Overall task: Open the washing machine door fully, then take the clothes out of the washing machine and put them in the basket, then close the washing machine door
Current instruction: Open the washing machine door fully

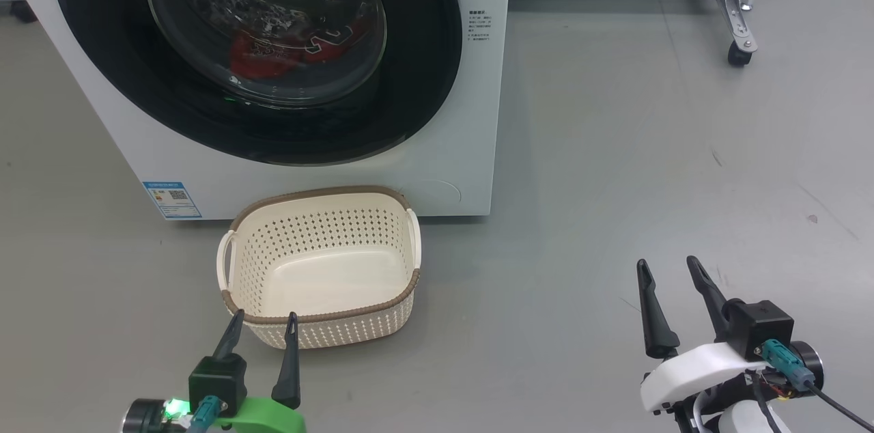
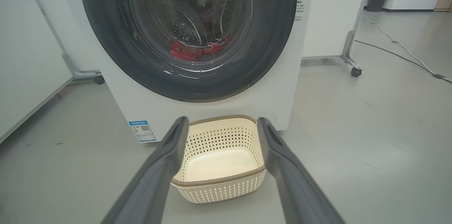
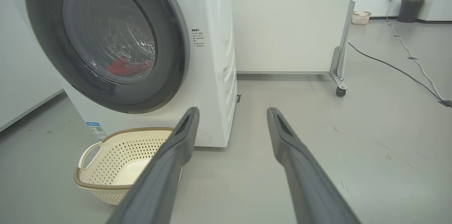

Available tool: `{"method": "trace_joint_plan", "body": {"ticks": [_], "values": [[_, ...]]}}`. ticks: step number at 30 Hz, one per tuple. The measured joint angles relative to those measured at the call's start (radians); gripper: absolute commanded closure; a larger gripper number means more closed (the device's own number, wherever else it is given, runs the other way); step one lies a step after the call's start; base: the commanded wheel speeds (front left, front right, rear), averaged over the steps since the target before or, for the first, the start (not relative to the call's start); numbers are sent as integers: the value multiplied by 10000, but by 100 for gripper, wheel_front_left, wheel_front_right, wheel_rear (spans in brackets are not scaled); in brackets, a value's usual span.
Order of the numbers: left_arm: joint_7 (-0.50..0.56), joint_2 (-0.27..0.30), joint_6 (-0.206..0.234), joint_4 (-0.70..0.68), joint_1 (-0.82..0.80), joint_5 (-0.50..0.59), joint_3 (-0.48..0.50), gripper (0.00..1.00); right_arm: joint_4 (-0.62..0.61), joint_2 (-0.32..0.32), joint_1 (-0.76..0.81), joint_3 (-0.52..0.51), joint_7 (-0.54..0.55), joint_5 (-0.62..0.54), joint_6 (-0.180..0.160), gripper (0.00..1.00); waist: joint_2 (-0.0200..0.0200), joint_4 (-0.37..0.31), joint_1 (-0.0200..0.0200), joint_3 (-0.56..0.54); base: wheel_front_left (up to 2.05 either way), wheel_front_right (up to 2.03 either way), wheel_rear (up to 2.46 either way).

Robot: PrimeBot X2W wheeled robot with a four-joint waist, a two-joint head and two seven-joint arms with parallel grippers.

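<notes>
Both later steps depend on this one, so the washing machine door [image 1: 259, 30], seen shut against the front of the washing machine [image 1: 471, 146] with the red clothes [image 1: 273, 54] low behind its glass, is best hooked at the free edge of its black rim and swung out fully; the catch side cannot be made out. The empty basket [image 1: 328, 235], set on the floor just below the door, should be cleared by that swing. The left gripper [image 1: 265, 315], at the basket's near side, and the right gripper [image 1: 668, 262], well apart to the right, are held spread wide with nothing gripped.
</notes>
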Motion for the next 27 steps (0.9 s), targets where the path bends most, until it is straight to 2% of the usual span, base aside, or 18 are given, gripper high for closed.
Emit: {"method": "trace_joint_plan", "body": {"ticks": [1, 2, 3, 11, 18, 21, 25, 27], "values": [[0, 0, 0, 0, -2, -19, -8, 0, 0, 0, 0, -8, 0, 21, 2, 20, 0, 5, 0, 5, 0, 0, 0], [0, 0, 0, 0, -3, -29, -15, 0, 0, 0, 0, -12, 0, 23, 2, 57, 0, 11, 0, 12, 0, 0, 0], [0, 0, 2, 2, -4, -38, -25, 0, -2, 2, 0, -21, -13, 27, 2, 100, 0, 17, 0, 21, 0, 0, 0], [0, 4, 12, -176, -231, -77, -125, 0, -293, 59, -84, -320, -73, 568, 33, 100, 0, 95, 0, 416, 0, 0, 0], [0, 8, 12, -688, -527, -412, -245, 0, -604, 136, -559, -757, 33, 1438, 374, 100, 0, 192, 0, 958, 0, 0, 0], [-2, 8, 12, -736, -657, -389, -431, 0, -800, 171, -966, -1181, 186, 2266, 575, 100, 0, 256, 0, 1281, 0, 0, 0], [-2, 13, 13, -867, -871, -328, -662, 0, -999, 337, -1617, -1960, 742, 4431, 838, 100, 0, 357, 0, 1754, 0, 0, 0], [-2, 10, 13, -938, -1034, -330, -840, 0, -1089, 347, -2000, -2272, 1045, 5235, 842, 100, 0, 412, 0, 2004, 0, 0, 0]]}}
